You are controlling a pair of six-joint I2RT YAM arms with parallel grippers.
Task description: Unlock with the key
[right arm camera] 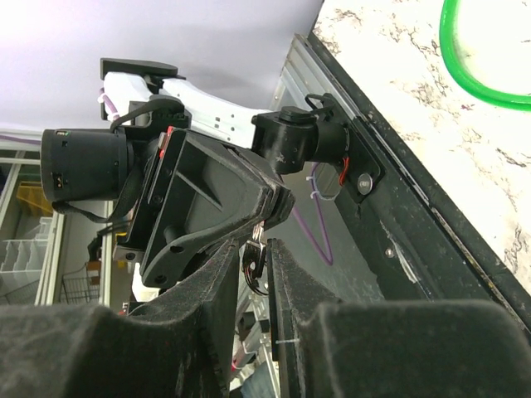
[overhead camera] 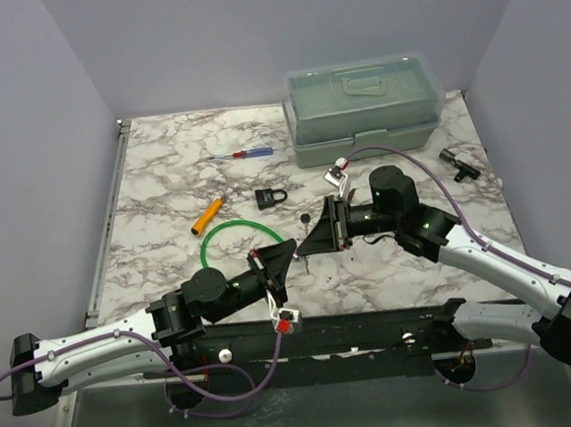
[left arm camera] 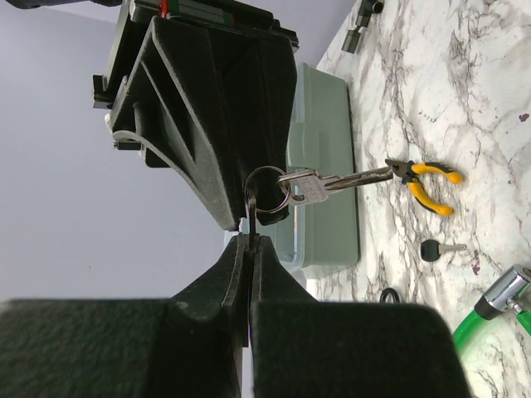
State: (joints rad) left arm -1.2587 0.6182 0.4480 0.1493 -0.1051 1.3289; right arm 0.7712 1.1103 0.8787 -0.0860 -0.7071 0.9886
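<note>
The key lies flat on the marble table, free of both grippers. We see its dark round head and short silver blade clearly only in the left wrist view. From it, the yellow pliers are at 12 o'clock and the metal end of the green cable lock is at 4 o'clock.

The left gripper is clenched on a key ring, and a bigger silver key hangs from this ring. Its stamped marks are too small to read. The right gripper meets the left one tip to tip. Its fingers stand a little apart with something small and dark between them, and we cannot tell if they grasp it.

In the top view, from the gripper tips, the padlock is at about 11 o'clock, the orange tube at 10 o'clock, and the screwdriver farther out at 11 o'clock. The green box at 1 o'clock has its lid closed, and through the cloudy plastic we cannot make out what is inside. The pliers do not show in the top view.
</note>
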